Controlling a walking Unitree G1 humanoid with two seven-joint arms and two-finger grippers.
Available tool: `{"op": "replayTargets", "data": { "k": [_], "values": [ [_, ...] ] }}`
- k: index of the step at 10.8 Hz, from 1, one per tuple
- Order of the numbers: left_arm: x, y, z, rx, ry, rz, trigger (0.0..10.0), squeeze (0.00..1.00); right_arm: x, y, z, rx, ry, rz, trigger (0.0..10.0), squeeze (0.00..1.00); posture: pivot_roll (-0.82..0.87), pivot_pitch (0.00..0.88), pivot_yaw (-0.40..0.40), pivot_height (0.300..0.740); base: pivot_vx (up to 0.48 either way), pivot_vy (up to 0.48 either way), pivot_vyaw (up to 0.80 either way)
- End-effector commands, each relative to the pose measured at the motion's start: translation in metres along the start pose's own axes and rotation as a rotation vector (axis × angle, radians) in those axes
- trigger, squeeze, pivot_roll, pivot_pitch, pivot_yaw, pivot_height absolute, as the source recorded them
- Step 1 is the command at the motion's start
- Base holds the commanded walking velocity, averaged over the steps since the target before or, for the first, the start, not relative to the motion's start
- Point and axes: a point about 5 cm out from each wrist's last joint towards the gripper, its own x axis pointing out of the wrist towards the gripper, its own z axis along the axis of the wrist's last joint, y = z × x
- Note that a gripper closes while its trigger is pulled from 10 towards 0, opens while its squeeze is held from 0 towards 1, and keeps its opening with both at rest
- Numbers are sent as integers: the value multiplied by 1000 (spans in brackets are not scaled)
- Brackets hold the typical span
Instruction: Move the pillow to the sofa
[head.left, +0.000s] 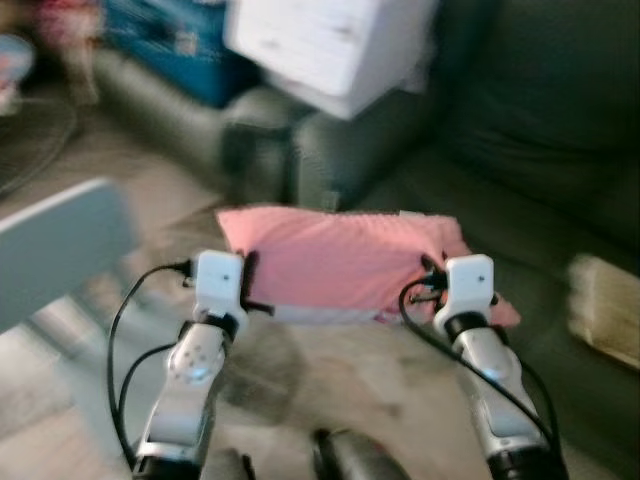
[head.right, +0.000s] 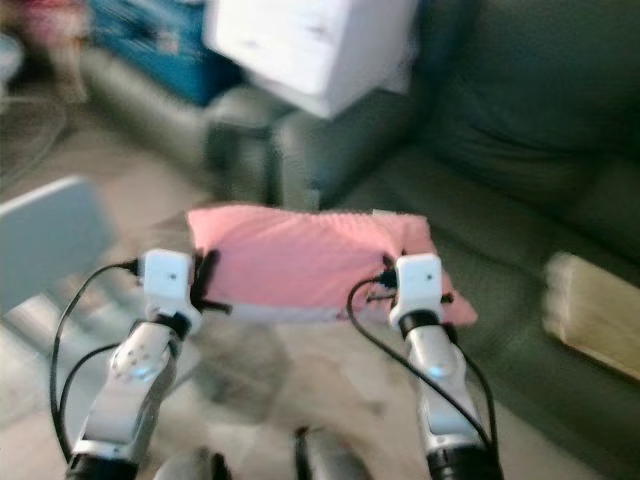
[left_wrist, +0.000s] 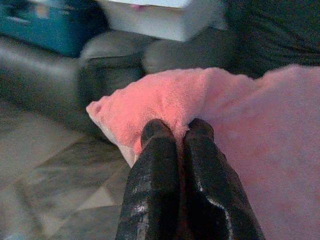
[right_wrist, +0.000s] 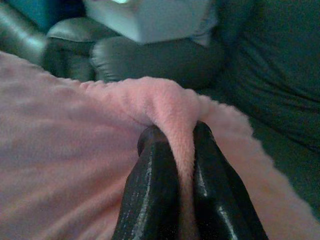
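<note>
Left arm: I saw it stretched forward, left gripper (left_wrist: 176, 131) jaws clenched on the pink pillow (head.left: 335, 262) at its left edge.
Right arm: likewise extended, right gripper (right_wrist: 175, 136) pinching a fold at its right edge.
Pillow: held level between both arms, just before the dark sofa (head.left: 520, 170).

Blurred frame. Pink pillow (head.right: 300, 262) hangs between the two raised arms, the left gripper (head.right: 205, 280) at its left edge and the right gripper (head.right: 388, 278) at its right edge; fingers closed on the fabric. Beyond and to the right of the right gripper lies the dark green sofa (head.right: 520, 200), with a white box (head.right: 305, 45) on its armrest ahead of both grippers.
</note>
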Motion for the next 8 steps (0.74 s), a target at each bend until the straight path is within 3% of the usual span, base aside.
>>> {"op": "replayTargets", "data": {
  "k": [1,3,6,8],
  "values": [
    [0,0,4,2,-16,-4,10000,0,0,-3,2,-2,-8,-11,10000,0,-66,119,-58,740,0,0,-800],
    [-1,-1,2,14,-14,-13,10000,0,-1,-3,1,-1,-9,-17,10000,0,-68,119,-53,740,0,0,-800],
    [-22,19,-20,41,57,98,10000,0,-8,-7,-3,0,-1,-35,10000,0,-65,130,-50,740,0,0,-800],
    [-25,28,-21,38,43,152,10000,0,-11,-6,-5,0,5,-32,10000,0,-57,130,-55,740,0,0,-800]
  ]
}}
